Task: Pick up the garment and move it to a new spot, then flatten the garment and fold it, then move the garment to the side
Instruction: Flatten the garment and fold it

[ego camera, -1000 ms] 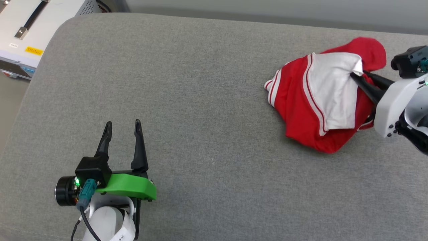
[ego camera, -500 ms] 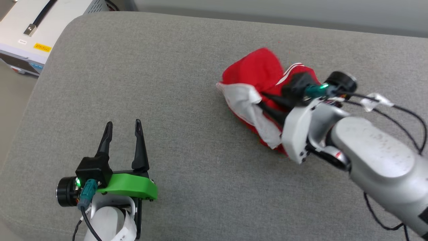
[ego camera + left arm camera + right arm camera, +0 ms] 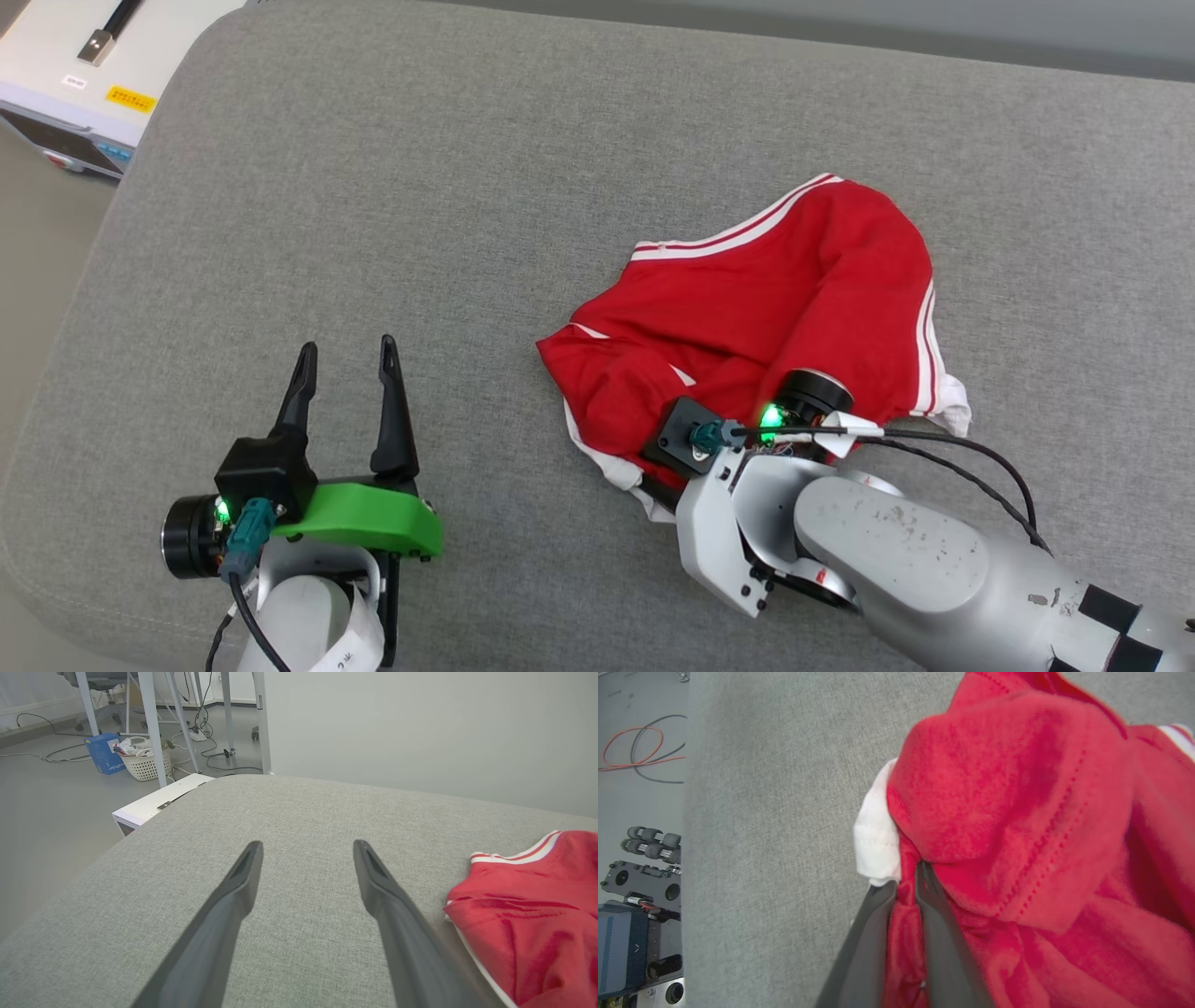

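Near the middle of the grey cushioned surface (image 3: 420, 168), a little toward 4 o'clock in the head view, the garment (image 3: 775, 299) lies in a rumpled red heap; striped trim runs along its 12 o'clock and 3 o'clock edges, and white fabric peeks out at 7 o'clock and 4 o'clock. A pale forearm (image 3: 896, 551) comes in from 5 o'clock and its wrist meets the heap's 6 o'clock edge, one dark finger partly showing in that view; in the right wrist view the right gripper (image 3: 906, 879) has its two dark fingers drawn nearly together, pinching a bunched fold of red cloth, with a white hem just at 10 o'clock of the tips. At 8 o'clock in the head view the left gripper (image 3: 344, 345) hangs well apart from the garment, fingers spread wide over bare cushion, tips pointing to 12 o'clock; a white box (image 3: 56, 84) stands off the cushion's corner at 11 o'clock.
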You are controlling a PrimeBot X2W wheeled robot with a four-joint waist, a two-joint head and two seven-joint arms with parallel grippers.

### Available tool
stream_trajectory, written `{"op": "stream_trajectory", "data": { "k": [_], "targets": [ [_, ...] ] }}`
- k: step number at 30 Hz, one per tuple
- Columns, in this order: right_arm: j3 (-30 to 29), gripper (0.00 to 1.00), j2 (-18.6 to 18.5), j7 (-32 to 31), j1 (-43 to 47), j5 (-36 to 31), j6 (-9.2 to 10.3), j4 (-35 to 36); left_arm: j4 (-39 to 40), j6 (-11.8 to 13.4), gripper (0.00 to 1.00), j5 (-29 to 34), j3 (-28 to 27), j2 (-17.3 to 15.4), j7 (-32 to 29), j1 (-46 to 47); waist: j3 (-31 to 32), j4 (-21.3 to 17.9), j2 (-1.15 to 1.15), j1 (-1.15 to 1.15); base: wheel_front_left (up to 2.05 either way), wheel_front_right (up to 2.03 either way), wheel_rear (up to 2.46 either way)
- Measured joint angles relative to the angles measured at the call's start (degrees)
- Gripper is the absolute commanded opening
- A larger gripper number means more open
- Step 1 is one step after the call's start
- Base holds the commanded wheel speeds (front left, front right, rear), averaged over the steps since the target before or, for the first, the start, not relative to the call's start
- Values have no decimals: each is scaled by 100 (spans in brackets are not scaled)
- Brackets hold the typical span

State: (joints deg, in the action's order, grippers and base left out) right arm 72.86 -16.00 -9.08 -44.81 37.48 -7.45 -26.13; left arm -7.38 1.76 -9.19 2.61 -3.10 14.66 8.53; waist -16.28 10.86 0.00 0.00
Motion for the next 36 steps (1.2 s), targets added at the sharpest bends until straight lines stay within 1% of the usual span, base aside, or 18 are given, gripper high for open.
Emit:
{"op": "stream_trajectory", "data": {
  "k": [1,2,3,4,7,10,12,15,20,22,24,26,28,33,36],
  "targets": [
    [1,0,9,52,18,-24,0,2,-11,1,100,0,-4,0,0,1,9,-8,0,0,0,0,0],
    [8,33,10,143,27,-45,0,4,-27,2,100,0,-13,0,0,1,26,-23,0,0,0,0,0],
    [15,96,2,270,29,-47,0,10,-42,2,100,0,-20,0,0,1,52,-38,0,0,0,0,0],
    [22,100,-12,387,29,-53,0,16,-51,2,100,2,-27,0,0,-1,77,-50,0,0,0,0,0],
    [5,100,-105,950,29,-52,-7,92,-82,2,100,15,-59,1,0,-21,195,-101,0,0,0,0,0],
    [-326,100,-224,1406,32,-18,-7,258,-81,2,100,46,-105,1,0,-41,315,-149,0,0,0,0,0],
    [-704,100,-336,1656,76,12,-7,445,-60,2,100,70,-127,1,0,-112,409,-190,0,0,0,0,0],
    [-1292,100,-556,1861,159,-132,-7,659,-35,1,100,110,-185,1,0,-238,532,-255,0,0,0,0,0],
    [-2413,100,-962,1844,263,-531,-7,976,24,0,100,180,-266,2,0,-339,687,-379,0,0,0,0,0],
    [-2724,100,-1140,1655,263,-688,-7,1063,36,-1,100,197,-270,2,0,-363,726,-417,0,0,0,0,0],
    [-2953,100,-1322,1328,261,-721,-7,1140,43,-1,100,210,-272,2,0,-381,752,-451,0,0,0,0,0],
    [-2977,100,-1505,940,246,-703,-7,1194,43,-9,100,215,-276,2,0,-381,758,-465,0,0,0,0,0],
    [-2850,100,-1742,428,192,-638,-7,1237,43,-21,100,216,-270,2,0,-381,745,-459,0,0,0,0,0],
    [-2356,100,-2282,-935,-67,229,-7,1340,51,-35,100,215,-229,2,0,-371,659,-402,0,0,0,0,0],
    [-2174,100,-2462,-1622,-248,750,-7,1287,58,-43,100,215,-199,2,0,-353,574,-362,0,0,0,0,0]
  ]
}}
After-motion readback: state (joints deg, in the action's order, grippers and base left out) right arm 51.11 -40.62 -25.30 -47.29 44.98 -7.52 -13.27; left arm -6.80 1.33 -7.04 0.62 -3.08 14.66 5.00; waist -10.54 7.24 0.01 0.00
